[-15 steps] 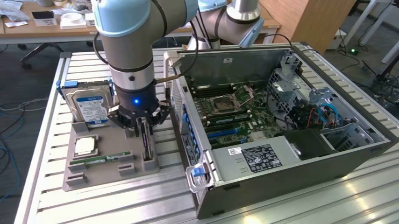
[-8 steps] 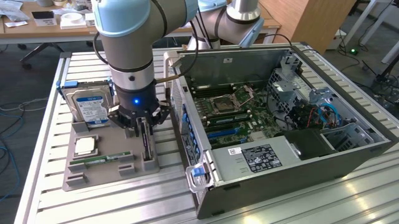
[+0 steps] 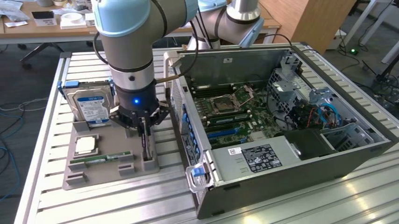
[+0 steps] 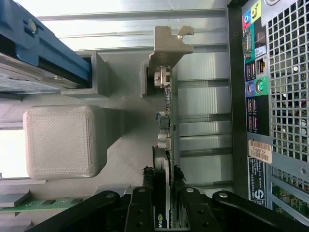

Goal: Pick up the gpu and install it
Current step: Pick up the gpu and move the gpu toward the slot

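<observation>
Currently the gripper point(image 3: 145, 127) hangs straight down from the arm over a grey printed parts holder point(image 3: 103, 171), which lies on the slatted metal table point(image 3: 93, 205) at the exterior view's left of an open computer case point(image 3: 299, 156).

The gpu point(image 3: 147, 148) stands on edge in a slot of that holder, at the holder's side nearest the case, and the gripper is down on its upper edge. In the wrist view the two black fingertips point(image 4: 147, 176) sit narrow, one against each face of the thin dark card point(image 4: 166, 111), so the gripper point(image 4: 162, 176) looks pinched onto it. The card's lower edge sits in the holder, not lifted clear. Its silvery metal bracket point(image 4: 169, 48) is at the end farthest from the fingers.

Sharing the holder are a hard drive point(image 3: 89, 106) with a blue-and-white label, standing upright at the far end, a square processor point(image 3: 85, 145) lying flat, and a slim green memory stick point(image 3: 100, 159) standing on its long edge beside it.

The case lies on its side with its panel off, motherboard point(image 3: 231, 112) facing up. Its rear port panel point(image 4: 253, 82) runs just beside the card.
</observation>
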